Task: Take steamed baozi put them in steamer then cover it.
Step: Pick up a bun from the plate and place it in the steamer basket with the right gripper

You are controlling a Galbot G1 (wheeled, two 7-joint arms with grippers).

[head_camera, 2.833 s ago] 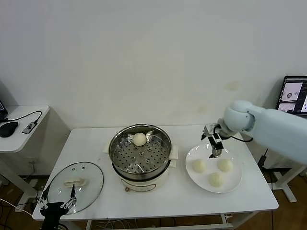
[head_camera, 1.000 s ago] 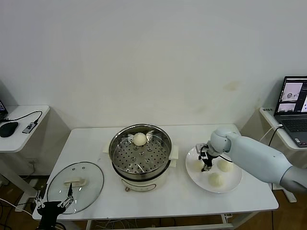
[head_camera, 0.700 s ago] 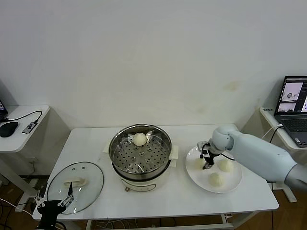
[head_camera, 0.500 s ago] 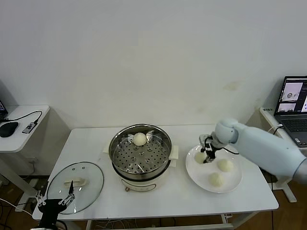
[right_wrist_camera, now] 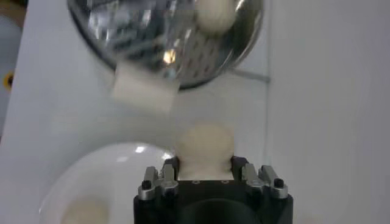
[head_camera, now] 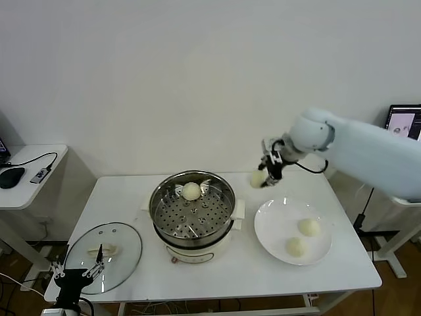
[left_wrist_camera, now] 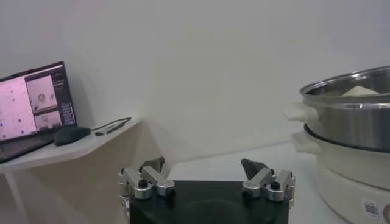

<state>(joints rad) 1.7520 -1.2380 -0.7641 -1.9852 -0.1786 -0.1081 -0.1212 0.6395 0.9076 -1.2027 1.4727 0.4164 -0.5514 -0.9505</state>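
Observation:
My right gripper [head_camera: 265, 175] is shut on a cream-white baozi [head_camera: 257, 179] and holds it in the air, above the table between the steamer and the plate. The wrist view shows the bun [right_wrist_camera: 205, 148] pinched between the fingers. The steel steamer [head_camera: 191, 207] stands mid-table with one baozi [head_camera: 191, 191] on its perforated tray; it also shows in the right wrist view [right_wrist_camera: 164, 36]. Two baozi [head_camera: 308, 226] [head_camera: 296, 246] lie on the white plate [head_camera: 276, 224]. My left gripper [head_camera: 77, 273] is open and empty, low at the table's front left.
The glass lid [head_camera: 104, 247] lies flat on the table's front left corner, right by the left gripper. A side table [head_camera: 26, 174] with a mouse stands at left. A laptop [head_camera: 404, 122] sits at far right. The steamer's side [left_wrist_camera: 350, 134] shows at the right edge of the left wrist view.
My right gripper closed on a baozi on the plate, lifted it and carried it up and toward the steamer. The plate now holds two buns. The left arm barely moved.

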